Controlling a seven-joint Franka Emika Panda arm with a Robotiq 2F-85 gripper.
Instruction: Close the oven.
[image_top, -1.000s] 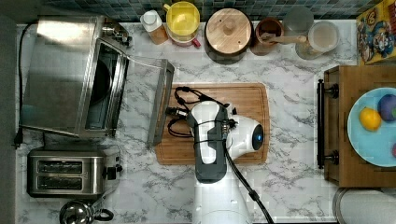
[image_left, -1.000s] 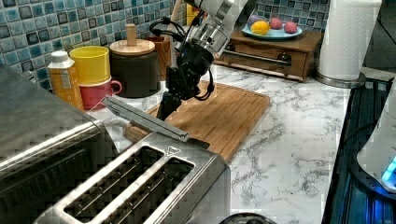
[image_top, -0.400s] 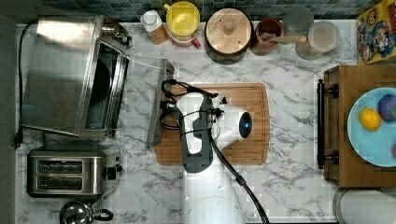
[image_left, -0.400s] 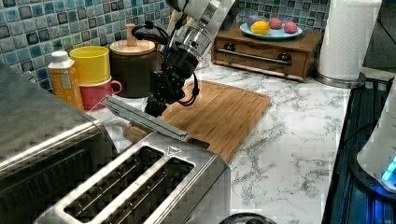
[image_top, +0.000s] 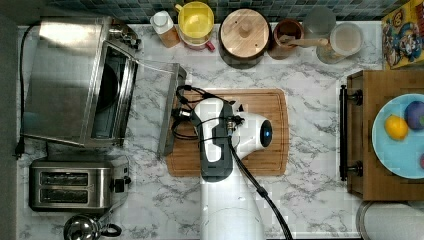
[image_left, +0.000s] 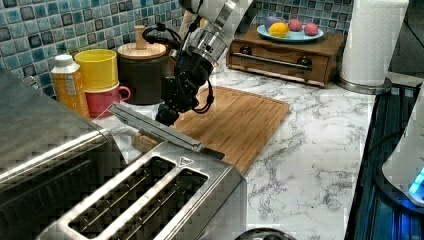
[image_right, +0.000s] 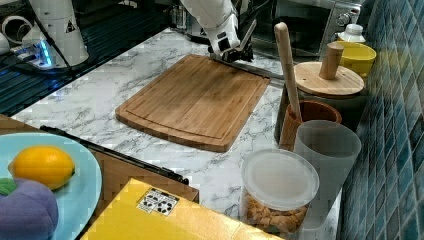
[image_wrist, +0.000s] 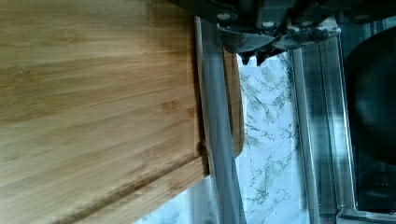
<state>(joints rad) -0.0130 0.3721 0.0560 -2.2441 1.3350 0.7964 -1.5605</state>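
Look to the upper left of the top view for the oven (image_top: 70, 75), mouth facing the frame's right, door (image_top: 152, 107) dropped open with its long axis and bar handle (image_top: 169, 117) running top to bottom. Just right of that handle, near frame centre, find the gripper (image_top: 178, 111), fingertips (image_wrist: 246, 57) pinched together on nothing. Seems the contact stage: next, get under the door's free edge, then push up and leftward about the hinge.

arm: white Franka, reaching from the top view's bottom edge toward the top view's left | wrist: pitched down, cables looped around it | gripper (image_left: 167, 114): black, low, fingertips (image_wrist: 254, 56) close together, nothing between them
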